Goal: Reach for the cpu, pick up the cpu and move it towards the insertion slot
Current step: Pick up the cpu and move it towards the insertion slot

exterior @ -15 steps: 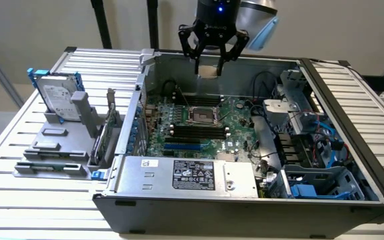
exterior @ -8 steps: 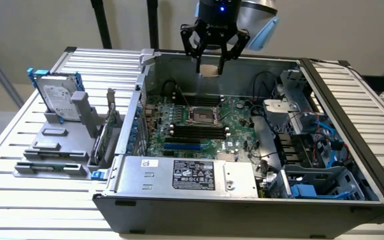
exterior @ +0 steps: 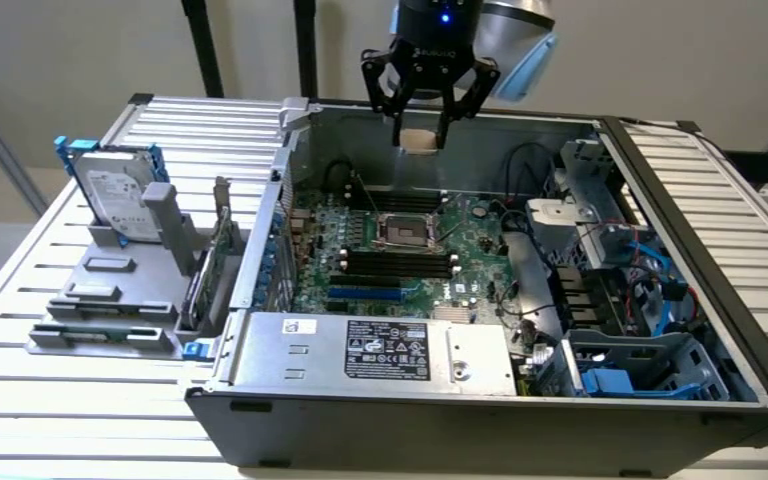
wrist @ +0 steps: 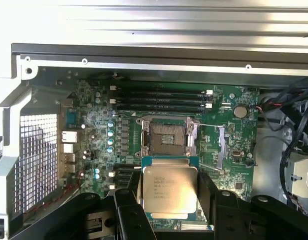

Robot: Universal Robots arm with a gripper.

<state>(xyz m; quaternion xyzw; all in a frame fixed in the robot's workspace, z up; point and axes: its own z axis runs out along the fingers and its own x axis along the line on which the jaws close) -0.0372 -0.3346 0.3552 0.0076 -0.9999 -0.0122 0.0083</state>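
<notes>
1. Exterior view: the gripper (exterior: 426, 128) hangs above the far edge of the open computer case (exterior: 491, 410), its black fingers (exterior: 395, 112) closed on the cpu (exterior: 420, 139), which shows as a small pale tan square between the fingertips.
2. Wrist view: the cpu (wrist: 169, 189) sits clamped between the two dark fingers (wrist: 131, 210), one on each side of it. Its silvery metal top faces the camera, with faint lines of printed text across it and a thin green edge of board around the metal.
3. The chip is held in the air, apart from the motherboard (exterior: 484, 225) below it.
4. The insertion slot (exterior: 406, 231) lies on the board inside the case, a square socket with a shiny metal frame and a dark centre. In the wrist view the insertion slot (wrist: 168, 137) appears just beyond the held chip, and looks about as wide but shorter.
5. Long black memory slots (exterior: 398, 262) run in parallel rows beside the socket.
6. At the case's near edge sits a grey power supply (exterior: 371, 352) with a black label.
7. On the exterior view's left, outside the case, a hard drive (exterior: 115, 195) in a blue frame stands upright in a grey holder (exterior: 104, 310) on the slatted table (exterior: 37, 400).
</notes>
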